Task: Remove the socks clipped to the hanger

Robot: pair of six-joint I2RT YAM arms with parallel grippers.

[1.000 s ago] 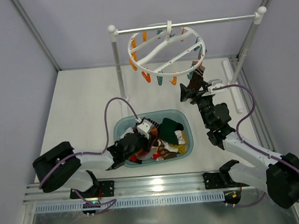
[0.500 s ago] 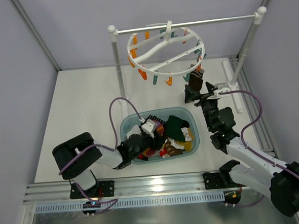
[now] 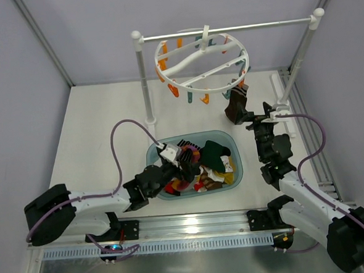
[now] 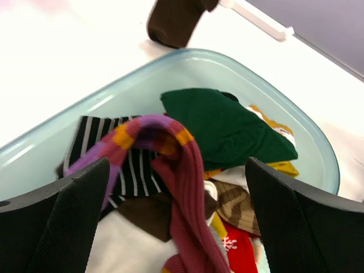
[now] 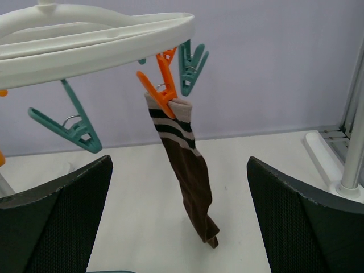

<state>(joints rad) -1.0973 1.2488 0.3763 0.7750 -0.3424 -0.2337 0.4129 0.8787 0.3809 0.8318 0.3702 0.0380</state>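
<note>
The white ring hanger (image 3: 197, 57) hangs from the rail, and its rim (image 5: 96, 34) carries orange and teal clips. One dark brown sock with striped cuff (image 3: 235, 103) (image 5: 190, 170) hangs from an orange clip (image 5: 162, 91). My right gripper (image 3: 258, 116) (image 5: 179, 161) is open, level with the sock's lower part and not touching it. My left gripper (image 3: 182, 156) (image 4: 176, 164) is open over the teal basin (image 3: 229, 143). A purple-red striped sock (image 4: 170, 142) lies loose below it, on black striped (image 4: 131, 176), green (image 4: 227, 125) and white (image 4: 131, 244) socks.
The white rail stand has a left post (image 3: 144, 77) and a right post (image 3: 300, 55), with its feet on the table. A white bar (image 3: 290, 114) lies by the right wall. The basin's rim (image 4: 227, 62) stands just ahead of the left fingers. Enclosure walls close in both sides.
My left gripper opened and let go of the purple-red striped sock, which now lies in the basin. My right gripper drew back slightly from the brown sock, and the hanger swung a little.
</note>
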